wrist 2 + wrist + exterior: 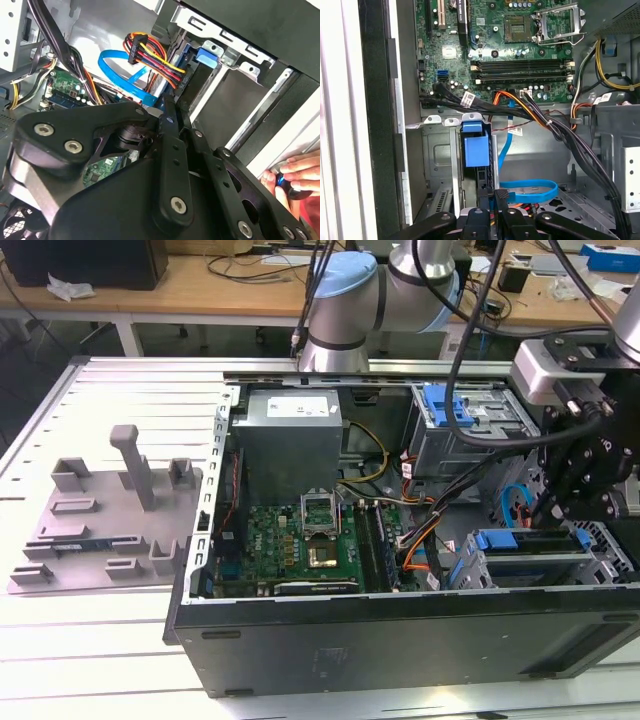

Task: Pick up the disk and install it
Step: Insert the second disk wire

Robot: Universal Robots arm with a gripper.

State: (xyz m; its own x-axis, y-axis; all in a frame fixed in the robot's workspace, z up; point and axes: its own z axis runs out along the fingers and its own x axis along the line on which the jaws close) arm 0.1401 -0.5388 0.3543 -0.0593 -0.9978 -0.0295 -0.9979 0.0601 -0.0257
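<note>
The black claw (585, 475) hangs at the right side of the exterior view, over the open computer case (400, 635). The claw is nearly shut, but I cannot tell if it is holding something. The disk (525, 545), with its bright blue frame, sits in the metal drive cage at the lower right, just below the claw. The green motherboard (300, 540) lies in the middle of the case.

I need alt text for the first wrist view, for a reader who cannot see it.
The gripper hangs over a blue-framed disk standing on edge in a metal drive bay inside an open computer case. Beyond lie a green motherboard, bundled cables and a looped blue data cable.
</note>
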